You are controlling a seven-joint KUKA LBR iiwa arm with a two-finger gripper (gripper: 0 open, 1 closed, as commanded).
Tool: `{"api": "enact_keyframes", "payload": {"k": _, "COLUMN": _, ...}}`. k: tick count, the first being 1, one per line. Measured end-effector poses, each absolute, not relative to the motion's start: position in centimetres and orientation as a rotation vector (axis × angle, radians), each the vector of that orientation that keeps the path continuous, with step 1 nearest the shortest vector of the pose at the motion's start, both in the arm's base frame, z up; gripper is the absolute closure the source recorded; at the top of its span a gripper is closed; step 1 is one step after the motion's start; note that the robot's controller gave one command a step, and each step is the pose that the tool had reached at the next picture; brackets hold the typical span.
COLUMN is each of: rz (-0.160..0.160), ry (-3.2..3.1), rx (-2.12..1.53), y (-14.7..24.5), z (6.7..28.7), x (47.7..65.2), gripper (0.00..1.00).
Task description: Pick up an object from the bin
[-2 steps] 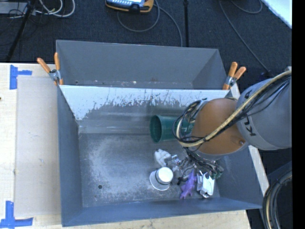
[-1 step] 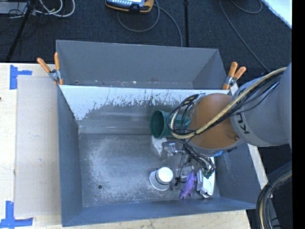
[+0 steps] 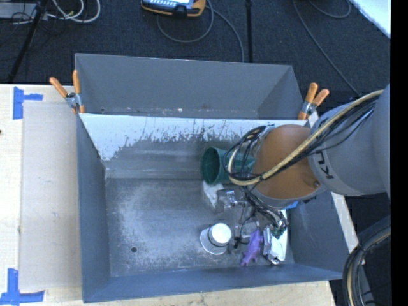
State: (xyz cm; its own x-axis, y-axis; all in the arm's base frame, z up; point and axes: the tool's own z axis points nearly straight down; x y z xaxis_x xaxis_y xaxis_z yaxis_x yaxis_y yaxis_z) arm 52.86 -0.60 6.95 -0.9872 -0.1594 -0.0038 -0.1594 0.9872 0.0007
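Your claw [image 3: 250,227] sits low in the near right corner of the bin [image 3: 146,234], under the orange cover [image 3: 287,164] on the wrist; its tip is lost among cables and clutter, so you cannot tell whether it is released or clenched, and nothing can be made out in its grasp. Closest to it is a small purple piece [image 3: 250,252], lying just below the tip against the near wall. Judge that one as light and probably soft or rubbery: it should give under pressure, not slip, so take it across its narrow middle and close gently. Just to the left stands a round grey tub [image 3: 218,237] with a white top, likely stiff, light plastic; its curved wall could squirt out of a pinch, so grip it squarely across the widest part. To the right of the purple piece lies a white-and-dark piece [image 3: 278,244], too cluttered to identify. Further back, a teal cup [image 3: 212,165] lies on its side with its mouth to the left, partly under the cover: hollow, light, best taken by the rim
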Motion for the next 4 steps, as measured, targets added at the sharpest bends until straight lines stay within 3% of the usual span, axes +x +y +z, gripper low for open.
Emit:
{"api": "enact_keyframes", "payload": {"k": 1, "rz": 0.003, "ry": 3.091, "rx": -0.559, "y": 1.0, "z": 6.9, "x": 49.5, "gripper": 1.00}}
{"api": "enact_keyframes", "payload": {"k": 2, "rz": 0.002, "ry": 3.087, "rx": -0.561, "y": 1.1, "z": 6.9, "x": 49.6, "gripper": 0.00}}
{"api": "enact_keyframes", "payload": {"k": 4, "rz": -0.003, "ry": 3.069, "rx": -0.646, "y": 2.6, "z": 7.0, "x": 49.7, "gripper": 0.00}}
